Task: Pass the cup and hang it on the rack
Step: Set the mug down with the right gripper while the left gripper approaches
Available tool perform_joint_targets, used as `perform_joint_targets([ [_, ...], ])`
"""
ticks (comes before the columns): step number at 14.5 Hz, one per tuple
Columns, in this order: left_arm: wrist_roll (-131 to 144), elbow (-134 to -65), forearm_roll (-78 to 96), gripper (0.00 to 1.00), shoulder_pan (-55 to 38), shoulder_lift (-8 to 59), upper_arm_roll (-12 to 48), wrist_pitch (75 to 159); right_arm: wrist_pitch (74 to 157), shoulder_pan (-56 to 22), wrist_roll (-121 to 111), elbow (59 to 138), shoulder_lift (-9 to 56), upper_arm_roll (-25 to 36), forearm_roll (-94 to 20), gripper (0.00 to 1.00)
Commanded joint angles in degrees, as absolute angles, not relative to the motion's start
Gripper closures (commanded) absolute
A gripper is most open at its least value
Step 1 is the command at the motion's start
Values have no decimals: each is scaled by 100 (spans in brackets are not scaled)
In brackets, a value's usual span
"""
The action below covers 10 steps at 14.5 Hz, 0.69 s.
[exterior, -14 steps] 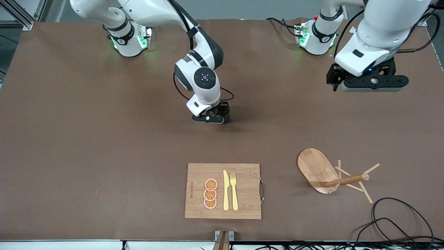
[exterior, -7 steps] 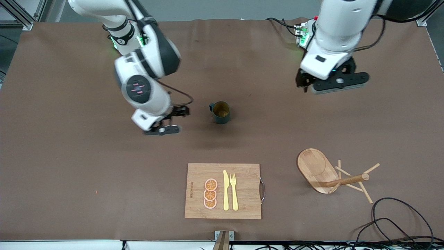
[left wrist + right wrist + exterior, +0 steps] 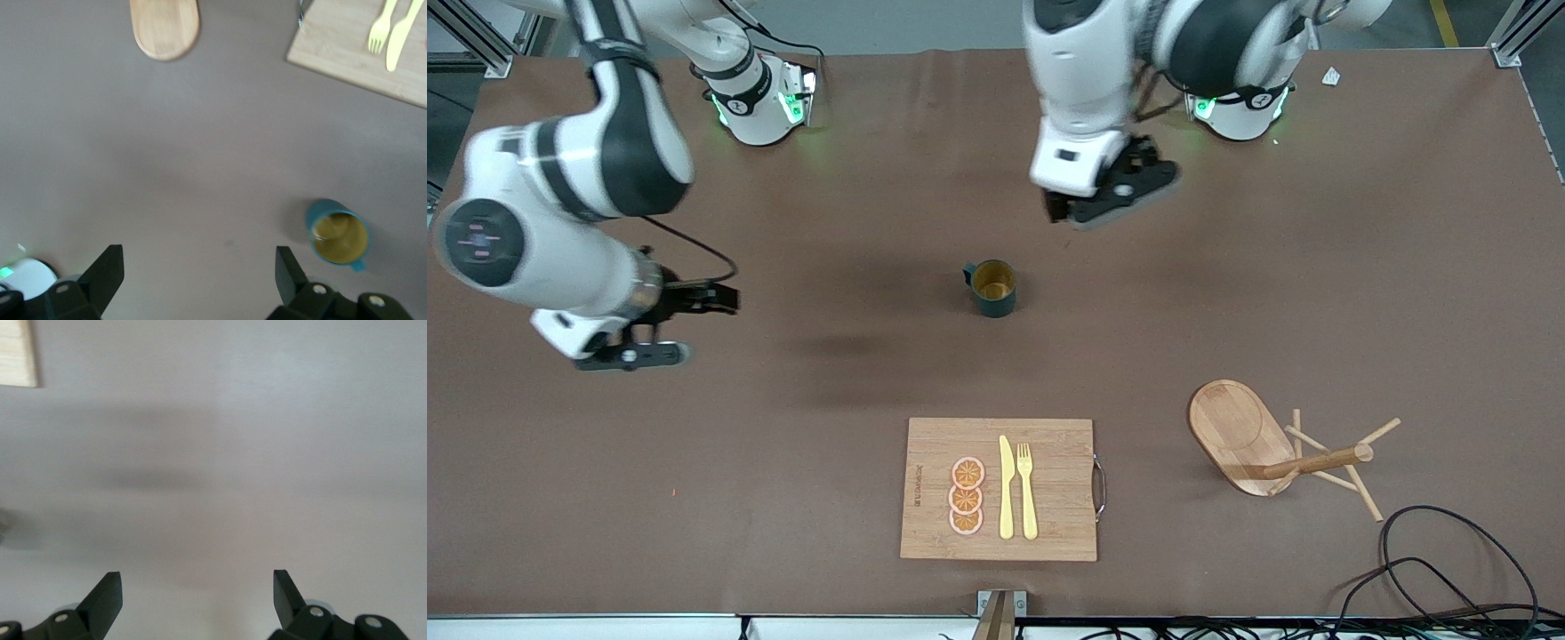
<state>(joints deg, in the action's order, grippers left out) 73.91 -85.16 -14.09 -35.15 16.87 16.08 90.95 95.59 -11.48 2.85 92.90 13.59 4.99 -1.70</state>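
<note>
The dark teal cup (image 3: 991,286) stands upright in the middle of the table, its tan inside showing and its handle toward the right arm's end. It also shows in the left wrist view as the cup (image 3: 337,233), beside one finger and outside the jaws. My left gripper (image 3: 1107,200) (image 3: 198,280) hangs open and empty over the bare table between its base and the cup. My right gripper (image 3: 633,356) (image 3: 195,600) is open and empty over bare table at the right arm's end. The wooden rack (image 3: 1232,431) (image 3: 165,27) sits nearer the front camera, toward the left arm's end.
A bamboo cutting board (image 3: 1058,480) (image 3: 333,47) lies near the table's front edge with orange slices (image 3: 966,496), a yellow knife (image 3: 1006,489) and a fork (image 3: 1027,489). A black cable (image 3: 1449,560) loops beside the rack at the front corner.
My right gripper, which stood over the cup's spot, has swung away toward the right arm's end, and the cup now shows. My left gripper has moved from its end toward the middle.
</note>
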Motion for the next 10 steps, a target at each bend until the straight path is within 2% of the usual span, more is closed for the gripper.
perform_joint_targets([
  [1,8338,-7981,-1766,0,-4120,2529,1573,9070,9449,-547,44,9431,1081,360,-97,0],
  [4,9488,-7718,-2143,0,-4736,3250,1521,9219,9142,-54,-499,9046,1098,360,-97,0],
  [10,10633,-7234,-2795,0,-5518,4209,1355,9439,8947,132,-598,8667,1134,360,157,0],
])
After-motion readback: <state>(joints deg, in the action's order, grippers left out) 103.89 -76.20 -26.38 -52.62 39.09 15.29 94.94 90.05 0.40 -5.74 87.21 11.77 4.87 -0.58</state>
